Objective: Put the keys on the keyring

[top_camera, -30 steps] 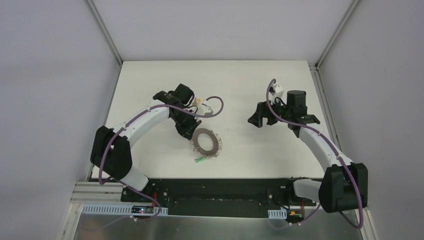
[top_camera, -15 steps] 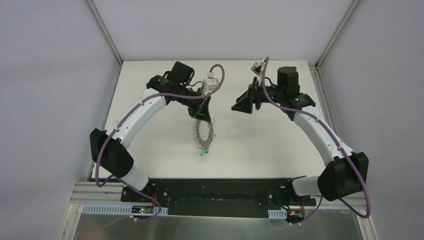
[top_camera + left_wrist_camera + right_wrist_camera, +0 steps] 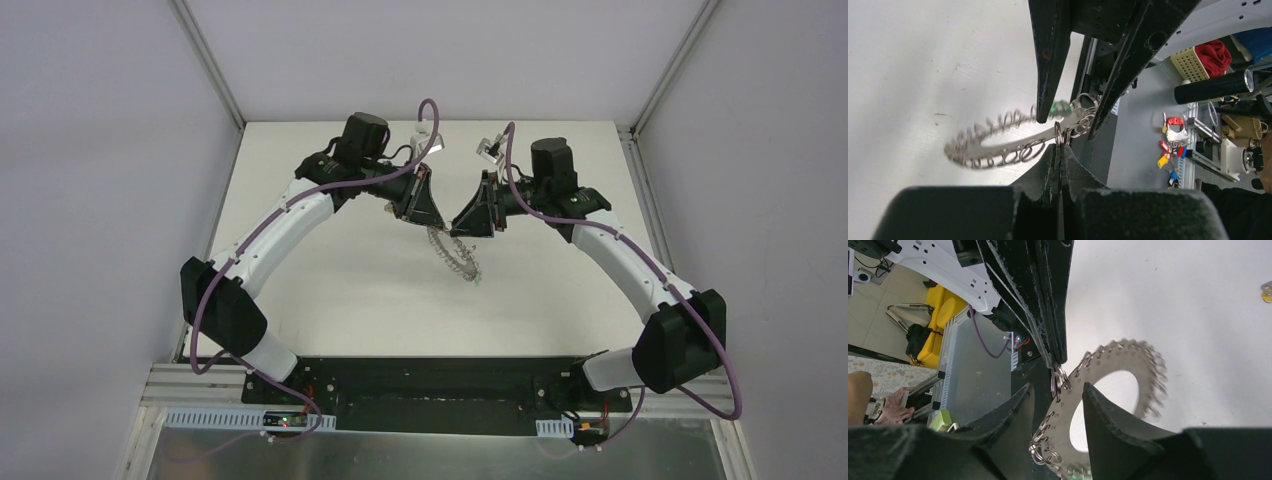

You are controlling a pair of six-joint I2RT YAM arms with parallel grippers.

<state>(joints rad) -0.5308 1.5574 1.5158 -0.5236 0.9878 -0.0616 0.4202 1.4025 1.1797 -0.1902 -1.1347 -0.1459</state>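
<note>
Right wrist and top views catch yellow key (image 3: 1267,291) on table (image 3: 1198,305), right pincer (image 3: 1058,388) open astride keyring (image 3: 1128,364), left pincer (image 3: 1060,360) clamping its fringe.

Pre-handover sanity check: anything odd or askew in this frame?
Yes. The keyring dangles tilted in mid-air, hung from one thin wire loop pinched in the left fingers. The yellow key lies apart on the table.

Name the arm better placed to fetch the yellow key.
Left. The left gripper is shut on the keyring, holding it aloft; the right gripper, jaws open, straddles its rim to take it, so the left will likely be free for the yellow key.
</note>
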